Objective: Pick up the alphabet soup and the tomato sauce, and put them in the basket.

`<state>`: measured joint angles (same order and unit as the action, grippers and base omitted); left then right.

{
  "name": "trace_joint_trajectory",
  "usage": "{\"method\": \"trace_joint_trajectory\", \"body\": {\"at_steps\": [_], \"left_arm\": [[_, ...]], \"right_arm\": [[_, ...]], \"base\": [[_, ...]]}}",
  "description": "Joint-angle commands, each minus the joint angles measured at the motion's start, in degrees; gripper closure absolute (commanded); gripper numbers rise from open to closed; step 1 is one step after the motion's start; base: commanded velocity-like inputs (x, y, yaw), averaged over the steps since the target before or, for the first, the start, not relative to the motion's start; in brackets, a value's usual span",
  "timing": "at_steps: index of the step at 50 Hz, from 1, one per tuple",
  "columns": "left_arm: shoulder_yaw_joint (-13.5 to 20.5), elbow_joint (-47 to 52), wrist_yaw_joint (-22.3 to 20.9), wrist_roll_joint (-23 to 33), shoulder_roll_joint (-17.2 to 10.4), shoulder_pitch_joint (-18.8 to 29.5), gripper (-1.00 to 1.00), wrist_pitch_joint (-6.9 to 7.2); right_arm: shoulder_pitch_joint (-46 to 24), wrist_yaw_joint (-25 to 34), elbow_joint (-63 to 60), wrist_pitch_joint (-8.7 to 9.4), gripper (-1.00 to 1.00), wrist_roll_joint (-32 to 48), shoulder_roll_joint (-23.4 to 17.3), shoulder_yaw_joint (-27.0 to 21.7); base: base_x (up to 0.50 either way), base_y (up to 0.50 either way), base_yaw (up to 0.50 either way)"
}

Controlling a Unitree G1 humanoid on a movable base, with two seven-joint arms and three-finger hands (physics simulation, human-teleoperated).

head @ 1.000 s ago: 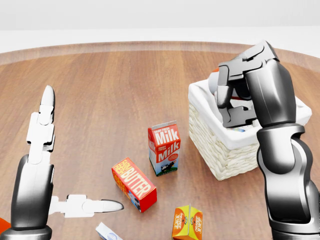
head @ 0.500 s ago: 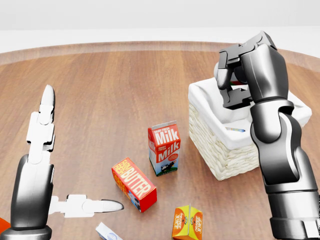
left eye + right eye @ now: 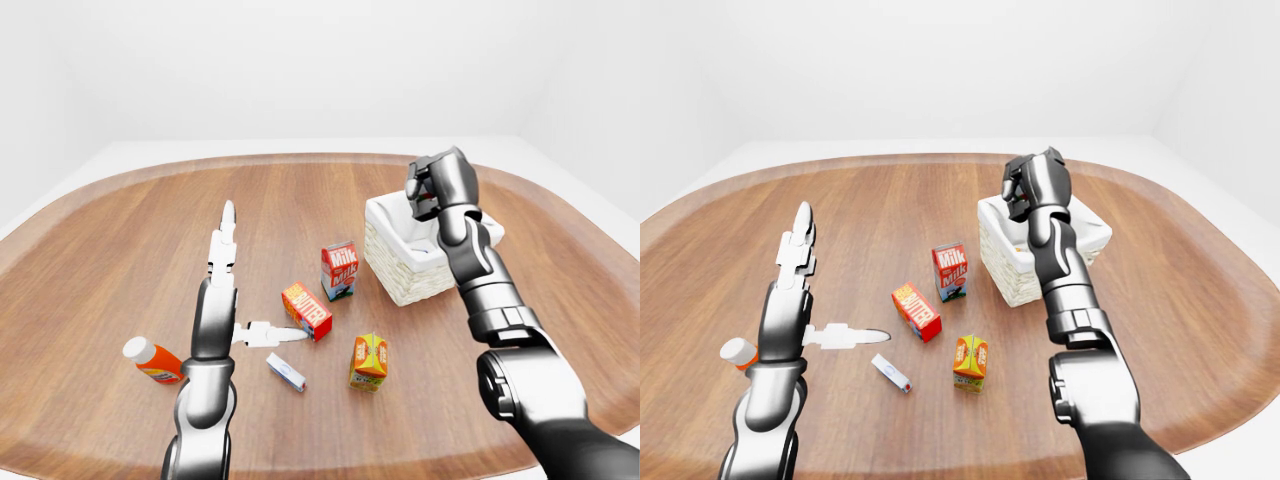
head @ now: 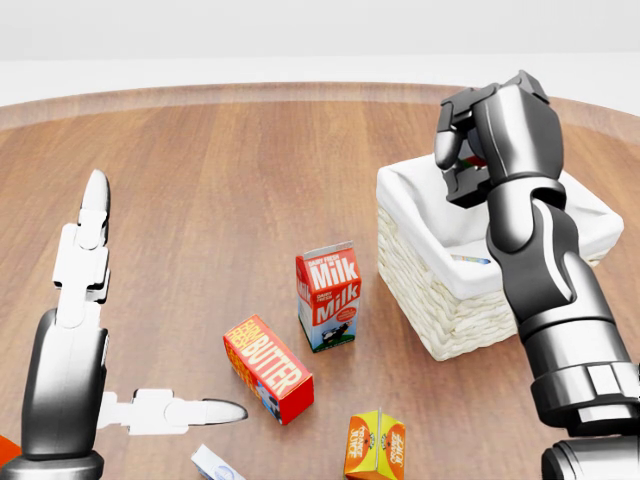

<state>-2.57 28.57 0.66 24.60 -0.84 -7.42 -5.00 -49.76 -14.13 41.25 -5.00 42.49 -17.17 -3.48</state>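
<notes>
From the left-eye view, my right hand hangs over the basket. Its fingers curl inward, I see something red between them, and how far they are closed I cannot tell. My left hand is spread wide over the desk, one finger pointing up, another pointing toward the butter box. The milk carton stands just beside the basket, an orange carton lies lower, and a small white-and-blue item is near it. An orange bottle with a white cap lies at the lower left.

In the head view, the change is plain: a second ago my right hand hung above the basket with something red and white under the fingers; it has since risen, and the fingers still hold something red. Something small with a blue edge rests against the white liner, though I cannot read what it is. I judge one can delivered. No second can shows on the desk, so the other is likely the red thing in my hand.

The right-eye view gives the surroundings: a broad, rounded wooden desk with a paler rim, standing in a bare white room with plain walls and a light floor.
</notes>
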Motion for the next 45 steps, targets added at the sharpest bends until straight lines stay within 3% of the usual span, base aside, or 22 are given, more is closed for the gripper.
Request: {"method": "trace_joint_trajectory", "body": {"at_steps": [1, 17, 33, 45], "left_arm": [[0.1, -0.3, 0.2, 0.1, 0.0, -0.1, -1.0, 0.0], [0.0, 0.2, 0.2, 0.2, 0.0, -0.4, -1.0, 0.0], [0.0, 0.2, 0.1, 0.0, 0.0, -0.3, -1.0, 0.0], [0.1, -0.1, 0.1, 0.0, 0.0, -0.3, -1.0, 0.0]], "right_arm": [[-5.3, -3.6, 7.8, 0.0, 1.0, 0.1, -0.3, 0.9], [-12.4, -8.0, 20.4, 0.0, 1.0, 1.8, -0.1, 2.3], [-17.4, -8.7, 25.8, 0.0, 1.0, 3.3, 0.0, 2.9], [-18.5, -10.5, 30.4, 0.0, 1.0, 4.1, -0.9, 2.8]], "base": [[0.0, 0.0, 0.0], [0.0, 0.0, 0.0], [0.0, 0.0, 0.0], [0.0, 0.0, 0.0]]}}
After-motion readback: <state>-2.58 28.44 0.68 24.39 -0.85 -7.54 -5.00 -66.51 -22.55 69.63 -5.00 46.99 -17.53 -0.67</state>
